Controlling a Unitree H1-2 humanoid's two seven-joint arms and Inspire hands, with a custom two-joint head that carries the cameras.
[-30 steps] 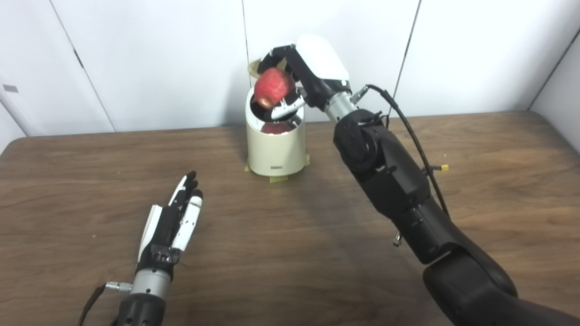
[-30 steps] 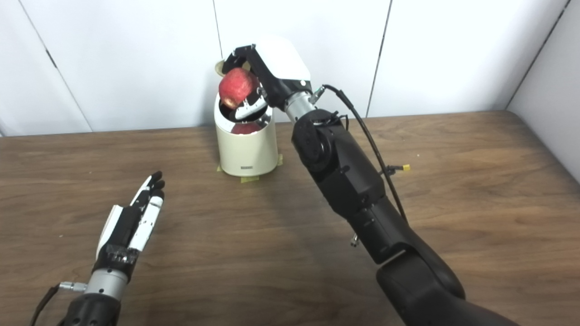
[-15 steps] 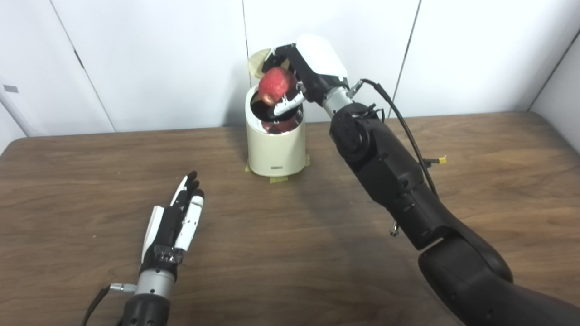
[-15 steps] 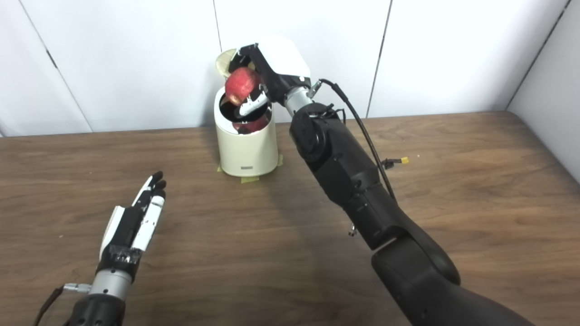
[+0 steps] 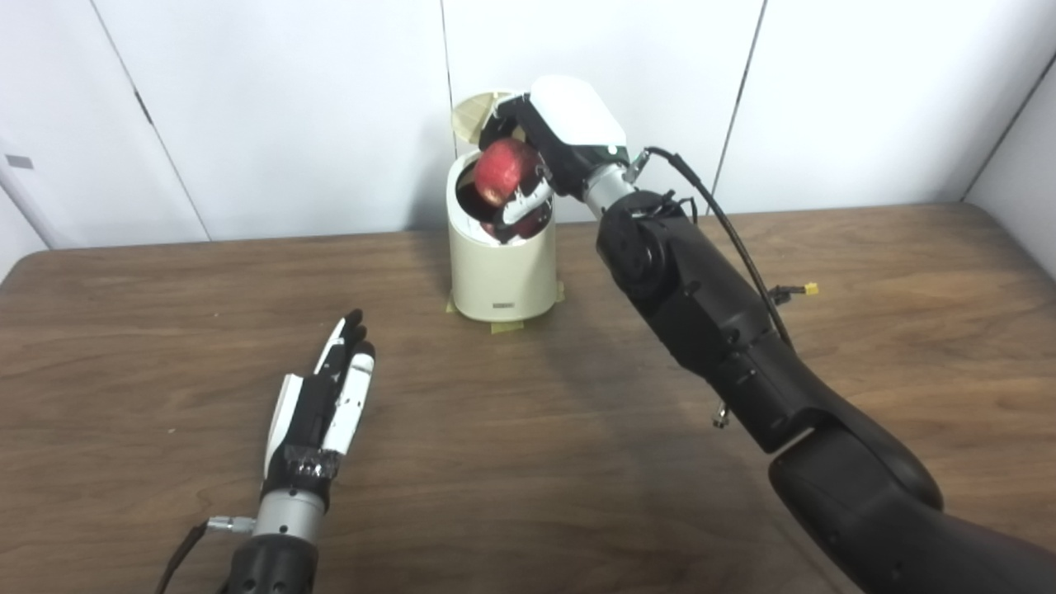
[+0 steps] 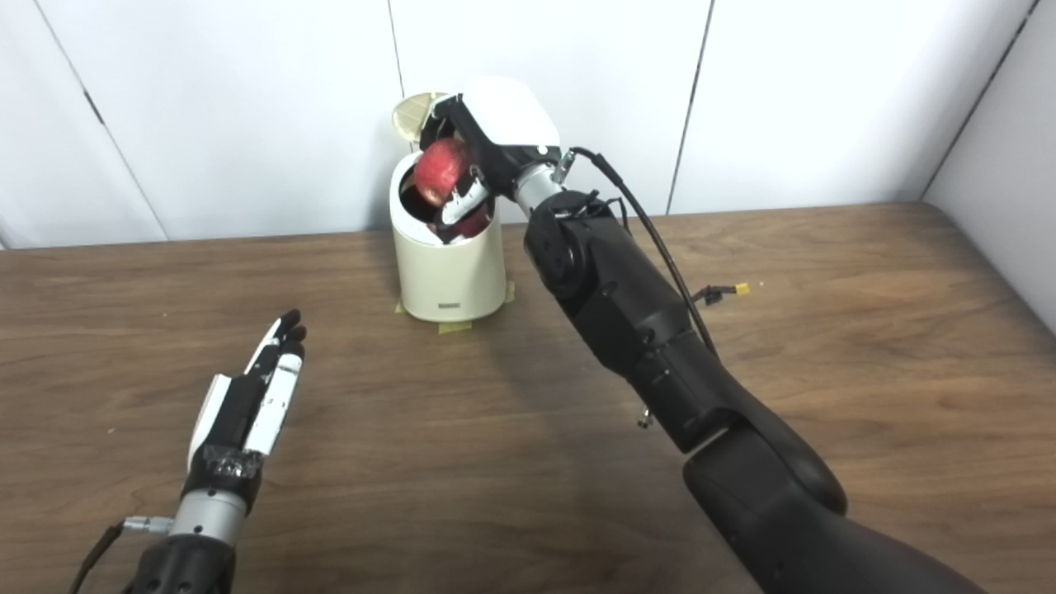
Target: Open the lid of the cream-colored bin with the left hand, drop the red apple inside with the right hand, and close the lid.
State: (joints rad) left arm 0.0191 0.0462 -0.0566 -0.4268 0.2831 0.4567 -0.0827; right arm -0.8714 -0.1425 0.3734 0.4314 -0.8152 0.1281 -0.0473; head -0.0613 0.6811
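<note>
Left hand (image 5: 318, 408): well above the brown wooden surface (image 5: 511, 429) at the near left, arm coming in from the bottom edge; fingers straight, close together and pointing away toward the far wall, palm set on edge; holds nothing and touches nothing that can be seen. It is well apart from the bin. Bin (image 5: 502, 256): cream-colored, round, standing upright on the surface at the far middle, close to the white wall panels (image 5: 272, 107); long axis vertical, mouth facing up. Bits of yellow-green tape (image 5: 505, 327) show at its base. Lid (image 5: 472, 114): tipped up and back behind the mouth, its pale underside facing forward, so the bin stands open. Apple (image 5: 505, 161): red, gripped at the mouth of the bin, about level with the rim and partly below it; roundish, so no clear long axis can be told. A red patch shows on the shiny inner wall below it; whether that is a reflection or another thing cannot be told. Right hand (image 5: 536, 153): reaching over the bin from the right, white back turned up, fingers curled around the apple from above and a white-tipped finger under it; closed on the apple. Its black forearm (image 5: 701, 313) runs down to the lower right, with a black cable (image 5: 726, 223) looping beside the wrist.
</note>
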